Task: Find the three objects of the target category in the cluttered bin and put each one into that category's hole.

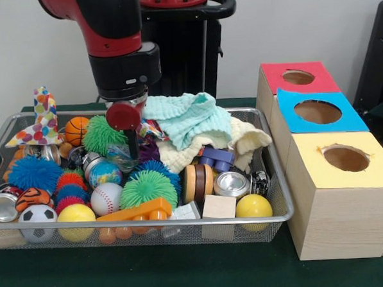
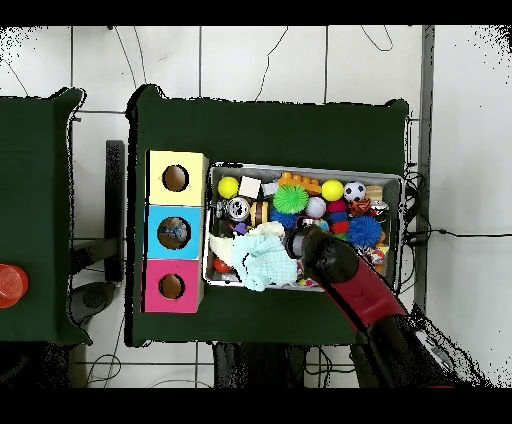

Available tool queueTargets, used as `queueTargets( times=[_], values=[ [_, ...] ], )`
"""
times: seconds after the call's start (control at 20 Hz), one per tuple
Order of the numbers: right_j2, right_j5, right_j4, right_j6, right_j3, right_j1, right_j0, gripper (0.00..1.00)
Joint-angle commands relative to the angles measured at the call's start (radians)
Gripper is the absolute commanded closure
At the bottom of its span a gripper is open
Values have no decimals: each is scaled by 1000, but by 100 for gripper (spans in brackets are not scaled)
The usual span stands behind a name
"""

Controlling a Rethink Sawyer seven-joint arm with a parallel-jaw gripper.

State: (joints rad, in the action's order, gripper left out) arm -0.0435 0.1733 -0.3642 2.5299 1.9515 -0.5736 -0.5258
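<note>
Taking the front view as a clock with 6 nearest the camera, the wire bin has its front rim packed along 6 to 8 o'clock. A soccer ball, a yellow ball, an orange plastic piece and a wooden block press against the mesh. A second yellow ball sits at 5 o'clock in the corner.

Behind them lie a baseball, a green spiky ball, a metal tin and a blue spiky ball at 9. Many things overlap and only parts of them show. Nothing visible says which category is the target, so its three objects cannot be picked out.

Toward 1 o'clock a teal cloth lies on a cream cloth, covering whatever is below. The gripper reaches down at the bin's centre, just left of the cloths and among the toys. Clutter hides its tip, so I cannot tell whether the claw is spread or pressed together. In the overhead view the arm covers that part of the bin.

Outside the bin at 3 o'clock three boxes stand in a touching row. The yellow box is nearest, then the blue box, and the red box is farthest. Each has a round hole on top, and the space above them is open.
</note>
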Motion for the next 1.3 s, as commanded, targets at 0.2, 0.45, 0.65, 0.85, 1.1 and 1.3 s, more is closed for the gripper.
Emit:
queueTargets(
  times=[0.2, 0.45, 0.65, 0.85, 1.1, 1.3],
  values=[
    [60, 38, 38, 38, -78, 0, -2, 100],
    [72, 50, 56, 28, -55, -16, -14, 100],
    [54, -16, 82, 30, -21, -10, -48, 100],
    [34, -92, 133, 33, 20, -4, -99, 100],
    [15, -179, 192, 70, 70, 11, -134, 100],
    [20, -246, 247, 98, 110, 5, -156, 0]
  ],
)
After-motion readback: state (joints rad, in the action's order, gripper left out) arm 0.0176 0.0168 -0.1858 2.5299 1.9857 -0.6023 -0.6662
